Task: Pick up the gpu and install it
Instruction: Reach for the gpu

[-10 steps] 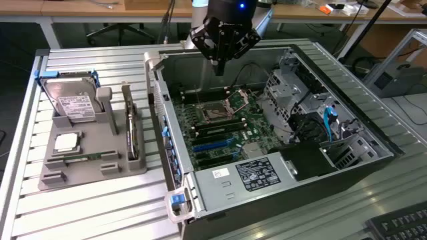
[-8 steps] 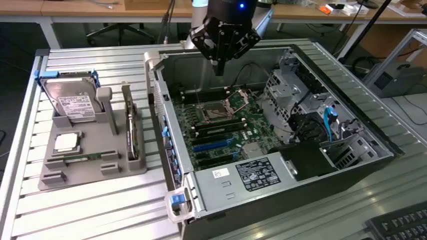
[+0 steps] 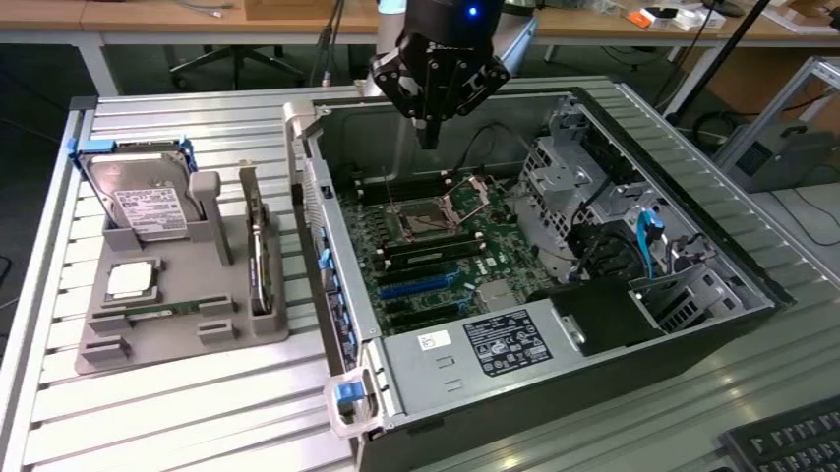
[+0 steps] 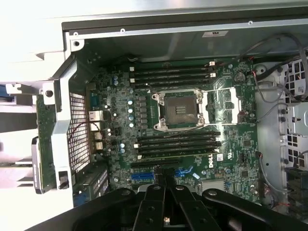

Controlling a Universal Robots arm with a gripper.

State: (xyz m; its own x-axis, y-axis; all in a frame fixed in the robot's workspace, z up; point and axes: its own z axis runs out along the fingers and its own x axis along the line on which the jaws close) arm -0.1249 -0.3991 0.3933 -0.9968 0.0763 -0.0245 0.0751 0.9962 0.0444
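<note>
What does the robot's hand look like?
The gripper is black all over, built from chunky jointed bars that narrow to a slim tip. Little round pins dot its joints in the wrist view. A small blue light glows just above it.

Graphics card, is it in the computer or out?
Out: the graphics card stands on edge in the gray holder, beside the computer.

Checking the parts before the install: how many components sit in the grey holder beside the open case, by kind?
hard drive: 1
processor chip: 1
memory stick: 1
gpu: 1
Total: 4, all in the grey holder.
</note>
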